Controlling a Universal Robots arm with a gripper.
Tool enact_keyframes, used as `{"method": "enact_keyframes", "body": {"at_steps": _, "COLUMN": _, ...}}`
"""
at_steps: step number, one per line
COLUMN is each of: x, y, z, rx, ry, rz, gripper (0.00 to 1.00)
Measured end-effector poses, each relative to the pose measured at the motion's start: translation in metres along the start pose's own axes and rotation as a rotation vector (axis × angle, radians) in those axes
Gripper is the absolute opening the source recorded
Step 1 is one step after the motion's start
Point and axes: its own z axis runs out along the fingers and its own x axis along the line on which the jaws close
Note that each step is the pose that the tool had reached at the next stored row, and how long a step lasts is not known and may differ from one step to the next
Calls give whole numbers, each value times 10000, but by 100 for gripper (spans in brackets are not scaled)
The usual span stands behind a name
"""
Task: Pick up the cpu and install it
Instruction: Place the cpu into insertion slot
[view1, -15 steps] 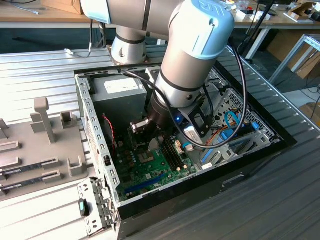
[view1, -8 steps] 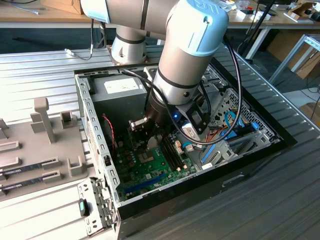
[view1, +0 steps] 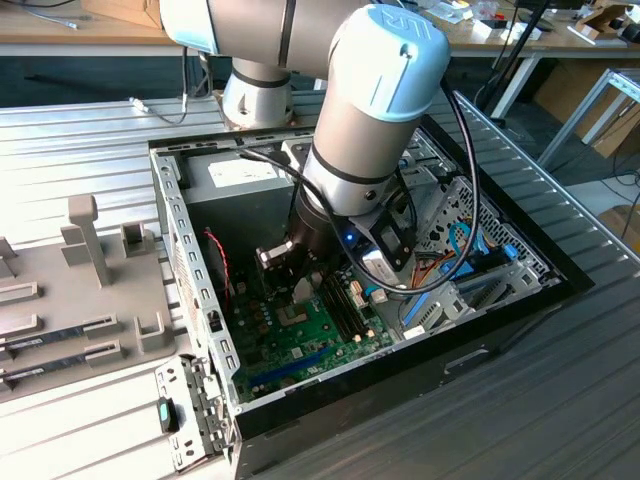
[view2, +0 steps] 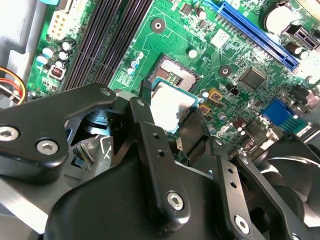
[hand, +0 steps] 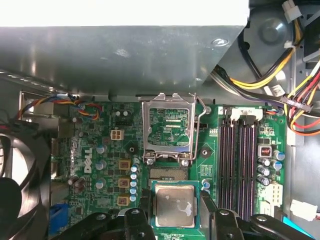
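Observation:
The cpu (hand: 174, 206), a flat square chip with a silver-grey top and a thin green rim, sits between my two black fingers (hand: 208, 204), just over part of the motherboard's socket (hand: 169, 174). The socket's metal frame (hand: 170, 131) is flipped up and open behind it. In the second wrist view the cpu (view2: 169, 101) hangs slightly tilted above the socket (view2: 176, 74), and my gripper (view2: 169, 107) is shut on its two opposite edges. In the exterior view my gripper (view1: 298, 272) reaches down into the open computer case (view1: 180, 250) over the green motherboard (view1: 300, 345).
Black memory slots (hand: 240, 165) run beside the socket. A grey power supply (hand: 125, 60) and bundled cables (hand: 280, 75) stand beyond it, and a black fan (hand: 20, 185) is at the board's other side. A grey fixture tray (view1: 70, 300) lies at the exterior view's left.

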Motion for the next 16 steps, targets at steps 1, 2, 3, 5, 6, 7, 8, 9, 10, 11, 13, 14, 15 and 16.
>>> {"method": "enact_keyframes", "body": {"at_steps": 1, "x": -1, "y": 0, "z": 9, "rx": 0, "ry": -1, "rz": 0, "gripper": 47}}
{"method": "enact_keyframes", "body": {"at_steps": 2, "x": -1, "y": 0, "z": 19, "rx": 1, "ry": 0, "rz": 0, "gripper": 47}}
{"method": "enact_keyframes", "body": {"at_steps": 3, "x": -1, "y": -1, "z": 28, "rx": 1, "ry": 0, "rz": -1, "gripper": 47}}
{"method": "enact_keyframes", "body": {"at_steps": 5, "x": 5, "y": -1, "z": 48, "rx": 1, "ry": 0, "rz": 2, "gripper": 47}}
{"method": "enact_keyframes", "body": {"at_steps": 6, "x": 6, "y": -1, "z": 55, "rx": 0, "ry": -1, "rz": 0, "gripper": 47}}
{"method": "enact_keyframes", "body": {"at_steps": 7, "x": 9, "y": -1, "z": 66, "rx": 1, "ry": 0, "rz": 0, "gripper": 47}}
{"method": "enact_keyframes", "body": {"at_steps": 8, "x": 9, "y": -1, "z": 82, "rx": 2, "ry": 0, "rz": -1, "gripper": 47}}
{"method": "enact_keyframes", "body": {"at_steps": 9, "x": 9, "y": -2, "z": 101, "rx": 9, "ry": 0, "rz": 0, "gripper": 47}}
{"method": "enact_keyframes", "body": {"at_steps": 10, "x": 12, "y": -2, "z": 113, "rx": 14, "ry": 0, "rz": 2, "gripper": 47}}
{"method": "enact_keyframes", "body": {"at_steps": 11, "x": 17, "y": -2, "z": 122, "rx": 17, "ry": 0, "rz": 4, "gripper": 47}}
{"method": "enact_keyframes", "body": {"at_steps": 13, "x": 29, "y": -2, "z": 143, "rx": 26, "ry": 0, "rz": 81, "gripper": 47}}
{"method": "enact_keyframes", "body": {"at_steps": 14, "x": 30, "y": -2, "z": 151, "rx": 25, "ry": -2, "rz": 163, "gripper": 47}}
{"method": "enact_keyframes", "body": {"at_steps": 15, "x": 32, "y": -2, "z": 166, "rx": 19, "ry": -6, "rz": 345, "gripper": 47}}
{"method": "enact_keyframes", "body": {"at_steps": 16, "x": 34, "y": -2, "z": 173, "rx": 19, "ry": -8, "rz": 442, "gripper": 47}}
